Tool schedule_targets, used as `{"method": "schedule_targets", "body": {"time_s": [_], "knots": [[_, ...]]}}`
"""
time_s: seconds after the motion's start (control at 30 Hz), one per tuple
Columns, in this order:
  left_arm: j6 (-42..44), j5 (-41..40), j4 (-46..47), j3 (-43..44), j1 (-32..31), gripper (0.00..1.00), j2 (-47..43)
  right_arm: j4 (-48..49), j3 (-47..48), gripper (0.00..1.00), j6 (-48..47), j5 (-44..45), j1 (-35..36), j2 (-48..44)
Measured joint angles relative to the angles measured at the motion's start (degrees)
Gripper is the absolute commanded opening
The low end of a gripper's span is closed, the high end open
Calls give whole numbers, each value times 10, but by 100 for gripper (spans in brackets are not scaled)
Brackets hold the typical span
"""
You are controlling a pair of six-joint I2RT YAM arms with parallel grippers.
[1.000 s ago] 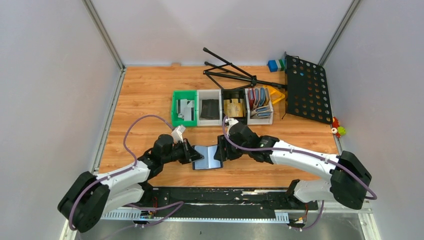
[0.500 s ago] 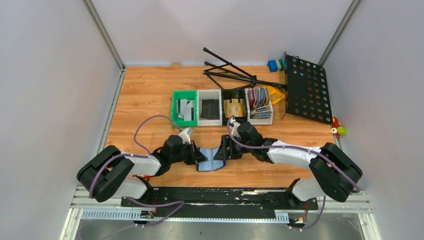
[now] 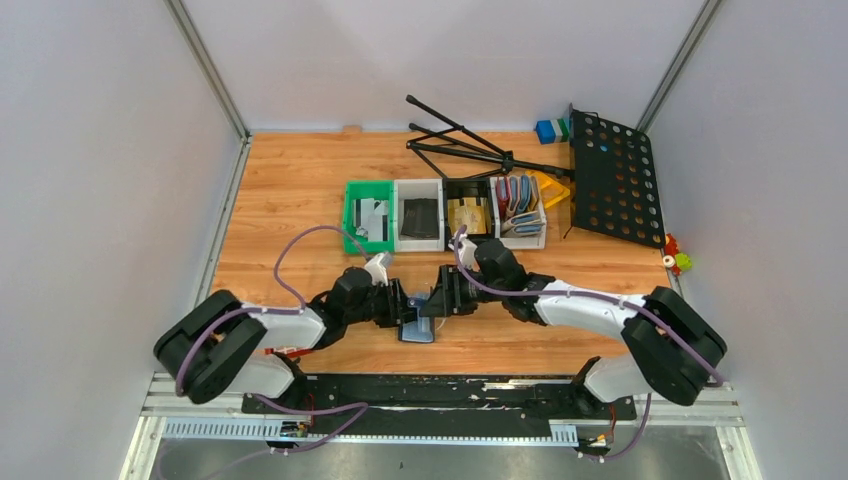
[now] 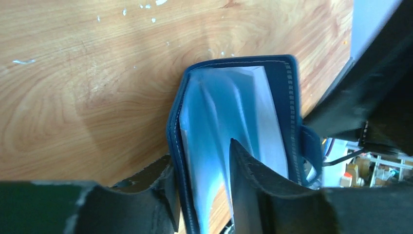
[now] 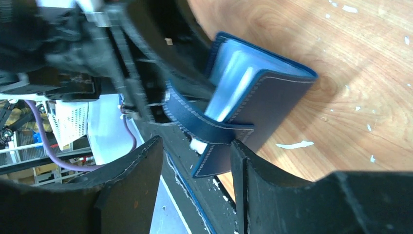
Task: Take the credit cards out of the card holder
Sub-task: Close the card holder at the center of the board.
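The navy-blue card holder is folded almost shut between my two grippers near the table's front. My left gripper is opening around one cover of it. In the left wrist view one finger is outside the navy cover and the other is on the pale blue-grey pockets. My right gripper is open. In the right wrist view a corner of the holder and its clasp tab lie loose between the fingers. No credit cards show in its pockets.
A row of bins stands behind: a green bin with silver-grey cards, a white bin with dark cards, a black bin with tan-gold cards, and a white bin of upright holders. A black perforated stand lies at the back right.
The card holder lay open flat a second ago and is now folded almost shut. Both grippers have moved toward each other.
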Motion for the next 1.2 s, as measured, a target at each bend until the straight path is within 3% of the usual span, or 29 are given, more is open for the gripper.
{"method": "schedule_targets", "body": {"time_s": [0.1, 0.33, 0.5, 0.63, 0.73, 0.87, 1.07, 1.2], "knots": [[13, -24, -63, 0, 0, 53, -66, 17, -1, 52, 10, -5, -1, 37], [54, -92, -279, 13, 0, 52, -259, 47, 16, 48, 23, -20, 12, 100], [69, -122, -386, 17, 0, 36, -356, 44, 63, 41, 19, -20, 36, 116], [75, -115, -403, 17, 0, 25, -332, 22, 98, 35, 13, -7, 44, 117], [75, -103, -402, 17, 0, 10, -290, 7, 110, 35, 12, -2, 45, 119], [76, -92, -385, 18, 0, 4, -249, -13, 111, 34, 10, 2, 46, 125], [71, -57, -296, 21, 0, 6, -164, -35, 111, 31, 9, 10, 46, 134], [60, -32, -235, 23, 0, 21, -113, -44, 111, 27, 8, 19, 46, 134]]}}
